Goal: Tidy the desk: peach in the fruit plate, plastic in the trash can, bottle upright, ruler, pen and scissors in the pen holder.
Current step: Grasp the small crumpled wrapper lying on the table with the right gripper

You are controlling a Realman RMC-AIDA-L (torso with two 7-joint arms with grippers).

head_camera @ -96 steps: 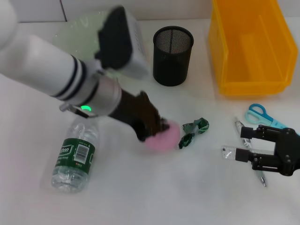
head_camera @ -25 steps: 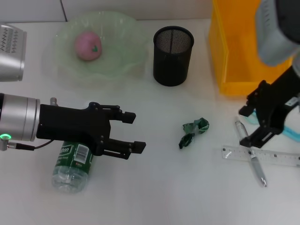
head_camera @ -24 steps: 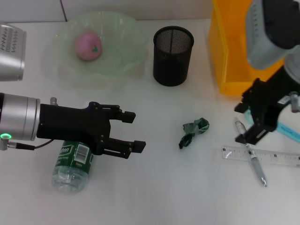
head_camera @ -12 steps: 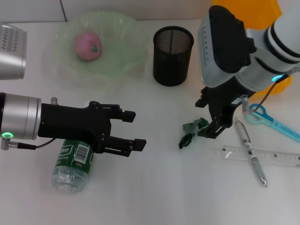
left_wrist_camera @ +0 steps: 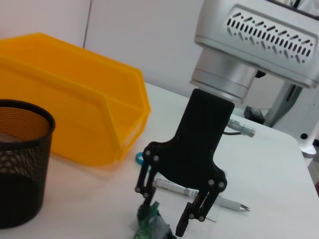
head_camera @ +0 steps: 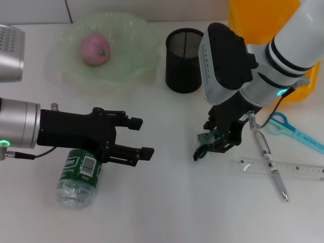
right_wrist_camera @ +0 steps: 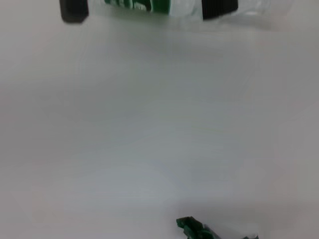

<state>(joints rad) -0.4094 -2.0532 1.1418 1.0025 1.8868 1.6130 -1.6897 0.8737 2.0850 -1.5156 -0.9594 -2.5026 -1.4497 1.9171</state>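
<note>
Nearest, lying on its side on the desk [head_camera: 167, 202]: water bottle [head_camera: 80, 174], under the left gripper [head_camera: 136, 136], fingers spread and empty. Mid-desk: crumpled green plastic wrapper [head_camera: 203, 147], with the right gripper [head_camera: 221, 140] right over it, fingers open astride it, not yet pinched. Likely feather-light, soft, crinkly and springy; best pinched across the bunched middle, not a loose edge. Beside it: ruler [head_camera: 281, 168], pen [head_camera: 267, 158], scissors [head_camera: 278, 123]. Farther back: mesh pen holder [head_camera: 183, 59], yellow bin [head_camera: 253, 15], peach [head_camera: 95, 49] in the fruit plate [head_camera: 136, 45].
</note>
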